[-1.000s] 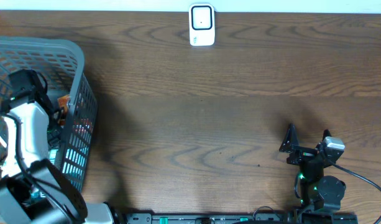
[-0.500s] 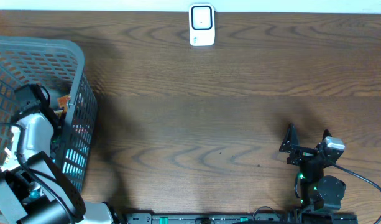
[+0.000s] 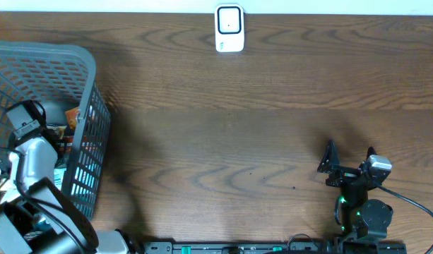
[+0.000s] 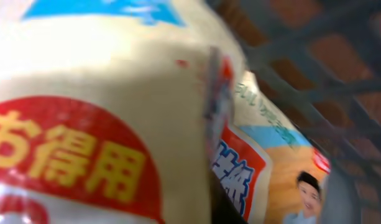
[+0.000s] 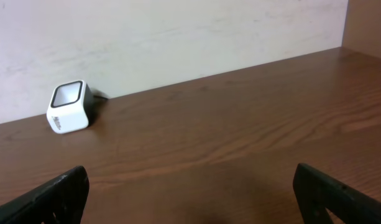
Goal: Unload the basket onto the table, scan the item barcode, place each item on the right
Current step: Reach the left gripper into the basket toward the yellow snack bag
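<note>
overhead: straight down on table (image 3: 258,127);
left wrist: hard against packet (image 4: 91,81);
right wrist: low; scanner (image 5: 69,107) beyond fingers (image 5: 53,199), overhead's too

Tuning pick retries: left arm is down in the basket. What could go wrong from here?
Cream packet fills the left wrist view, so grip is unverifiable; it might slip on lift. Neighbouring packet beside it could drag along. Basket wall could snag the carry to the scanner.

Basket (image 3: 61,53) at left table (image 3: 223,134) edge, packets (image 4: 103,106) inside. Barcode scanner (image 3: 229,28) far centre, against back edge. Right gripper (image 3: 350,159) near right, well apart from both.
</note>
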